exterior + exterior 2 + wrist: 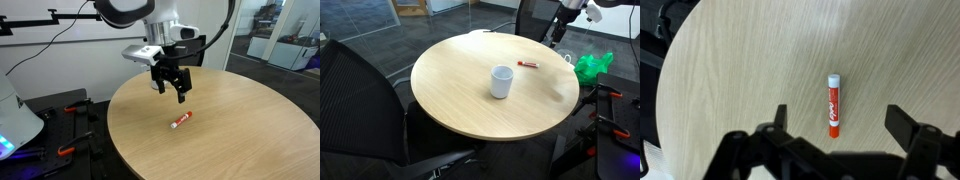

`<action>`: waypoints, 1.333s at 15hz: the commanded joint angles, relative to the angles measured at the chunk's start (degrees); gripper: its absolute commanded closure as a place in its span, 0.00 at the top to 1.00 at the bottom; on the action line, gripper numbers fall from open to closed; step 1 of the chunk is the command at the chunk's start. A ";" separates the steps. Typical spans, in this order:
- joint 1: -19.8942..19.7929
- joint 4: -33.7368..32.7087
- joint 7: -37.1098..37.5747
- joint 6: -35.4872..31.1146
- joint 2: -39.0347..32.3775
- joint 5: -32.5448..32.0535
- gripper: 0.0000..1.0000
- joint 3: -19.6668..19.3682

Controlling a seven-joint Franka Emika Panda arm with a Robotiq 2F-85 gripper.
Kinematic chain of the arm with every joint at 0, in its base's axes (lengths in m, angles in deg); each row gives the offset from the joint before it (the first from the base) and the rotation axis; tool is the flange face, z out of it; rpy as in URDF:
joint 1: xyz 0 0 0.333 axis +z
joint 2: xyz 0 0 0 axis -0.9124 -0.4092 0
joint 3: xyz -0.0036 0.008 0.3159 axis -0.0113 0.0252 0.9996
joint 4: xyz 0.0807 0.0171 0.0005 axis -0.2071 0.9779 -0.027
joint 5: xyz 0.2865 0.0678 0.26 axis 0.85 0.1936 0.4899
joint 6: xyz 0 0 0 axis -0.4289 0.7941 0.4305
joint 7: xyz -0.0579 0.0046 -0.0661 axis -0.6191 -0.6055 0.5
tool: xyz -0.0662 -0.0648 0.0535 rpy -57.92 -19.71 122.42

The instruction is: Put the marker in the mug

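The red marker (180, 121) with a white end lies flat on the round wooden table (240, 110). It also shows in an exterior view (528, 64) and in the wrist view (834, 103), lengthwise between my fingers. My gripper (171, 88) hovers above the table, above and behind the marker, open and empty; in the wrist view (837, 122) its two fingers stand wide apart on either side of the marker's red end. The white mug (501, 81) stands upright near the table's middle, a short way from the marker. It is out of view in the wrist view.
Black office chairs (360, 90) stand close to the table's edge. A green bag (592, 66) lies on the floor beside the table. A white device with blue light (15, 125) and tools sit on a black stand beside the table.
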 commanded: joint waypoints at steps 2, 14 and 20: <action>-0.82 -1.07 -0.52 -4.36 -6.07 2.71 1.00 1.51; -1.22 -1.80 -1.18 -4.91 -8.77 2.44 1.00 2.61; -2.47 -3.59 -3.77 -9.28 -12.88 2.59 1.00 5.06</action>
